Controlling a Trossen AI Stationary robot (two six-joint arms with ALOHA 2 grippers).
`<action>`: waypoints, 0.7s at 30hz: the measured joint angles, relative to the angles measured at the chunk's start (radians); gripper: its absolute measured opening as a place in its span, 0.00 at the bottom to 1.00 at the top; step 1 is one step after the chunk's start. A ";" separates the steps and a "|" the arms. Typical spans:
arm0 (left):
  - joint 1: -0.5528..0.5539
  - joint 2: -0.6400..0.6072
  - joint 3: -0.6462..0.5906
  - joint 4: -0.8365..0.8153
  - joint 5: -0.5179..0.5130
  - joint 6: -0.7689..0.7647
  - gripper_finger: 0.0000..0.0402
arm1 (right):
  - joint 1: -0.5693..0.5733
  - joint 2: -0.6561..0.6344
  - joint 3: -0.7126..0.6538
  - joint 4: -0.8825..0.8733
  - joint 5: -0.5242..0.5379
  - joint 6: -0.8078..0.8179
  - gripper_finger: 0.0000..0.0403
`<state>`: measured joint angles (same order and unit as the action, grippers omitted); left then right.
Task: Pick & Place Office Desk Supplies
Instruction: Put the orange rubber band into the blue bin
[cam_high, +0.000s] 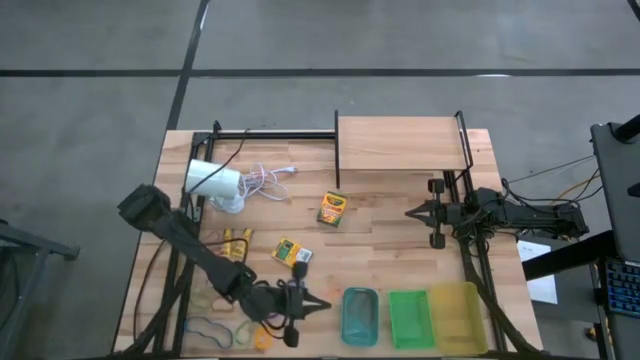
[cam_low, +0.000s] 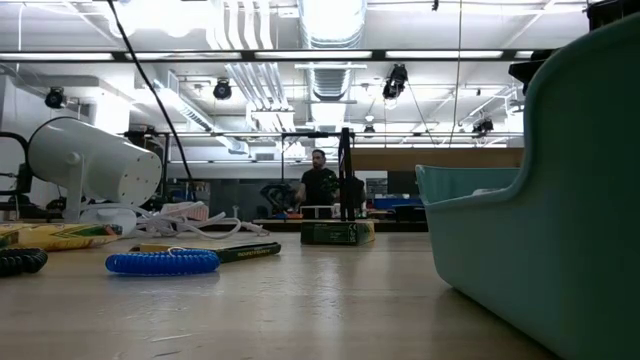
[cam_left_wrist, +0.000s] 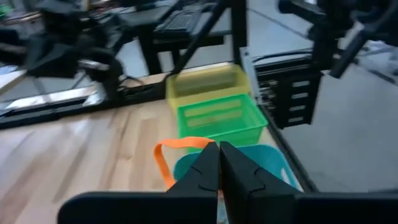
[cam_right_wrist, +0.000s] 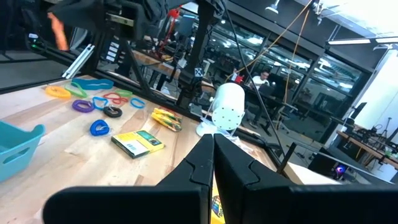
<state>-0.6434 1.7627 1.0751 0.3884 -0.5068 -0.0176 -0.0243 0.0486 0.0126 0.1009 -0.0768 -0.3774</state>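
My left gripper (cam_left_wrist: 219, 154) (cam_high: 318, 303) hovers near the table's near edge, just left of the teal tray (cam_high: 360, 316), shut on a thin orange loop (cam_left_wrist: 177, 147). The right wrist view shows that loop (cam_right_wrist: 59, 31) high above the table. Two yellow-and-green crayon boxes (cam_high: 332, 208) (cam_high: 291, 252) lie flat mid-table. Several coloured loops (cam_right_wrist: 93, 99) (cam_high: 210, 326) lie at the near left corner; a blue one (cam_low: 162, 262) rests on the wood. My right gripper (cam_right_wrist: 213, 146) (cam_high: 412, 212) is shut at the right, holding nothing. My left gripper pinches the orange loop between its two fingertips (cam_left_wrist: 208, 163). The strip (cam_left_wrist: 163, 163) bows out to one side of the fingers and curves down past them, slack and lifted clear of the table. The fingers hide the pinched spot itself.
Teal (cam_left_wrist: 273, 155), green (cam_left_wrist: 217, 118) and yellow (cam_left_wrist: 205, 82) trays stand in a row along the near right edge. A white lamp (cam_high: 215, 182) with its cord lies far left. A wooden shelf (cam_high: 400, 145) stands at the far edge. A person (cam_low: 318, 180) is in the room behind.
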 joint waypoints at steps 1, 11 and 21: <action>0.010 0.013 0.000 0.030 0.038 0.019 0.01 | 0.000 0.000 0.000 0.000 0.001 0.000 0.02; 0.113 0.142 0.000 0.243 0.309 0.073 0.01 | 0.000 0.000 0.000 0.000 0.000 0.000 0.02; 0.170 0.290 0.017 0.355 0.422 0.044 0.01 | 0.000 0.000 0.000 0.000 0.000 0.000 0.02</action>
<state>-0.4731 2.0527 1.0923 0.7439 -0.0848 0.0262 -0.0246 0.0486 0.0126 0.1005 -0.0769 -0.3771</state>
